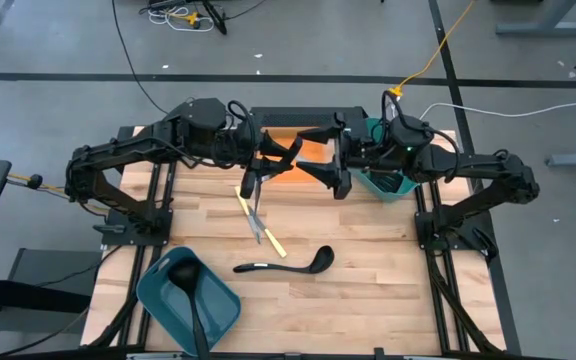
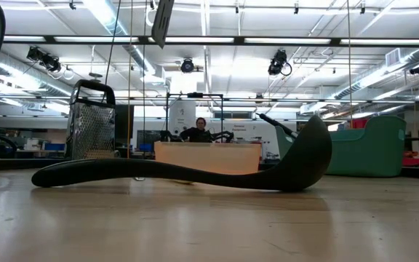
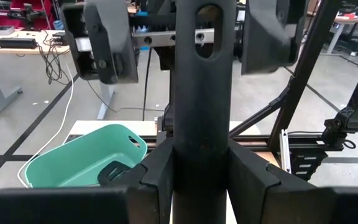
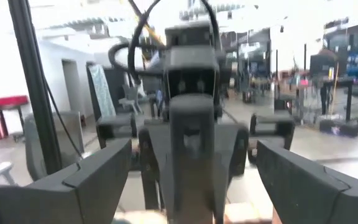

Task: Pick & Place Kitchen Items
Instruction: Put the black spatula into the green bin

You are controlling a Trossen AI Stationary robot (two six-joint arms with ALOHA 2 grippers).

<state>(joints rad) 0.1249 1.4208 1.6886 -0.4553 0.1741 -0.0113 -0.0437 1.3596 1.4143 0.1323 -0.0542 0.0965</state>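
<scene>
**Kid:** What is your left gripper (image 1: 284,157) doing?

**Me:** It is up over the far end of the table (image 1: 368,240), near the orange tray (image 1: 313,150). My two left fingers (image 3: 157,171) are squeezed tight on a black utensil (image 3: 202,93). I hold it by its long handle. The handle has a long hole near its end.

**Kid:** And your right gripper (image 1: 328,172)?

**Me:** It is right across from the left one, very close. Its fingers (image 3: 104,43) are spread wide apart, one on each side of the handle's end. They are not touching it.

**Kid:** Where are the other kitchen things?

**Me:** A black ladle (image 1: 286,265) lies flat on the wood in the middle of the table, with its cup toward my right side. From down low it looks big, and its cup (image 2: 308,156) sticks up. Two yellow-handled pieces with silver blades (image 1: 256,215) lie crossed, between the ladle and my left gripper.

**Kid:** What about the blue-green boxes?

**Me:** One teal bin (image 1: 218,305) sits at the near left corner, with another black utensil (image 1: 190,290) inside. The second teal bin (image 1: 386,185) sits under my right arm. Something dark is in it, but I cannot tell what.

**Kid:** Anything else?

**Me:** A metal grater (image 2: 92,120) stands far back, and a person (image 2: 198,131) sits in the room behind.
</scene>
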